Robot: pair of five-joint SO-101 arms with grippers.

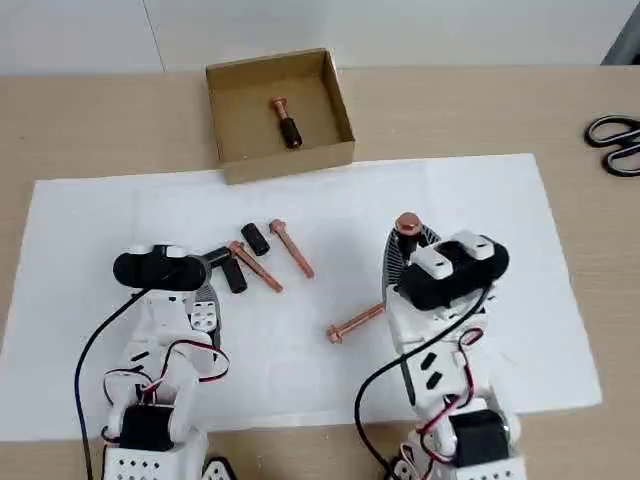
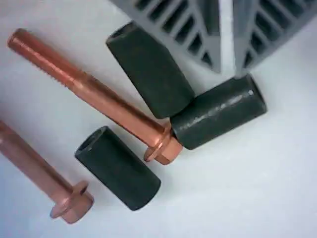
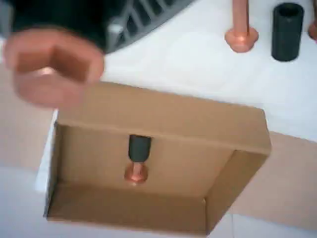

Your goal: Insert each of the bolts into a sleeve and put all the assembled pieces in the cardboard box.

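My right gripper (image 1: 408,243) is shut on a copper bolt (image 1: 407,224) held head up above the white paper; its blurred head (image 3: 52,64) looms over the cardboard box (image 3: 163,116). An assembled bolt and sleeve (image 1: 286,122) lies inside the box (image 1: 340,100). My left gripper (image 2: 229,72) hovers low over three black sleeves, its tips just above one sleeve (image 2: 218,119). Its fingers (image 2: 198,29) stand almost together with nothing between them. Two bolts (image 2: 99,94) (image 2: 39,173) lie among the sleeves (image 2: 148,69) (image 2: 119,168). A third loose bolt (image 1: 355,322) lies between the arms.
White paper (image 1: 480,210) covers the table's middle. The box stands at the paper's far edge. Black scissors (image 1: 615,143) lie at the far right on the bare wood. The left arm's motor housing (image 1: 155,268) is just left of the sleeves.
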